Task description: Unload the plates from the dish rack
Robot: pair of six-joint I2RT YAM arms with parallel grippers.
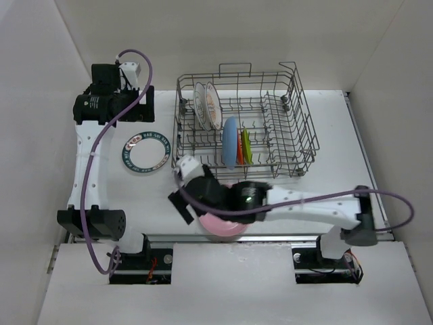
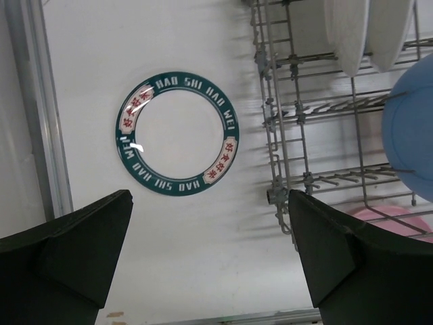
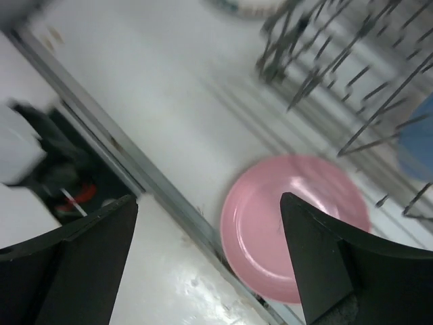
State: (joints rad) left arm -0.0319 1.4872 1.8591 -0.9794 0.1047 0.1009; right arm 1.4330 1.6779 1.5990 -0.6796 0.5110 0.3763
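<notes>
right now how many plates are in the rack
5: white plate and second white plate upright at the far left of the dish rack; blue plate, orange plate, lime green plate together near its front. More may hide behind.

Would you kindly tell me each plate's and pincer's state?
pink plate: flat on the table, free.
blue plate: upright in the dish rack.
orange plate: upright in rack.
lime plate: upright in rack.
white plates: upright in rack.
green-rimmed plate: flat on table.
left pincer: open, empty.
right pincer: open, empty.
</notes>
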